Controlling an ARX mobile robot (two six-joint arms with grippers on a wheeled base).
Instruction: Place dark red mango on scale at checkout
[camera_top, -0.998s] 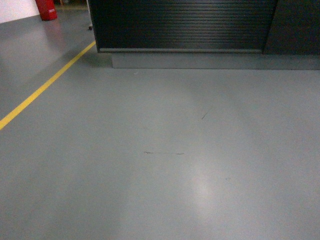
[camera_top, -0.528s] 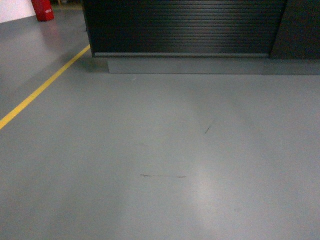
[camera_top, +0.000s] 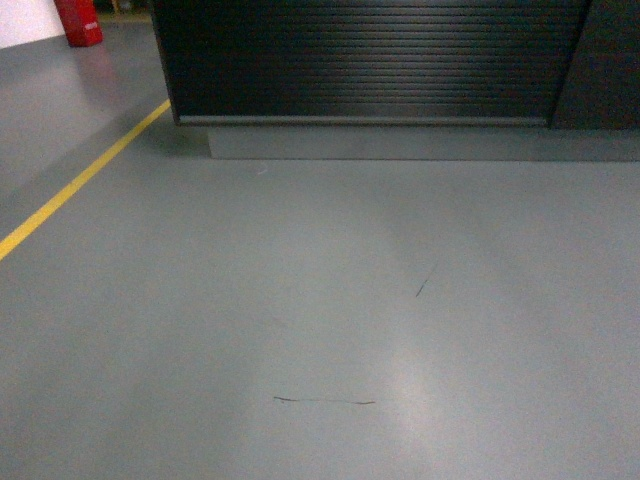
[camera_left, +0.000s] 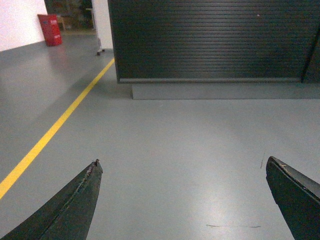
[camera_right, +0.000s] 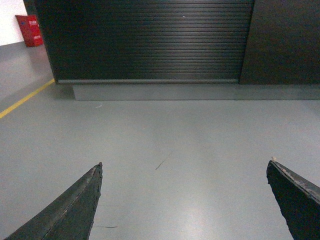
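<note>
All 3 views face the checkout (camera_top: 370, 60) across grey floor (camera_top: 320, 300).

checkout (camera_top: 370, 60) top cut off by frame edge.

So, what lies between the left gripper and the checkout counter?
Only bare grey floor lies between the left gripper and the checkout, as the left wrist view shows. A yellow line runs off to the left side, and a thin dark scuff marks the floor.
</note>
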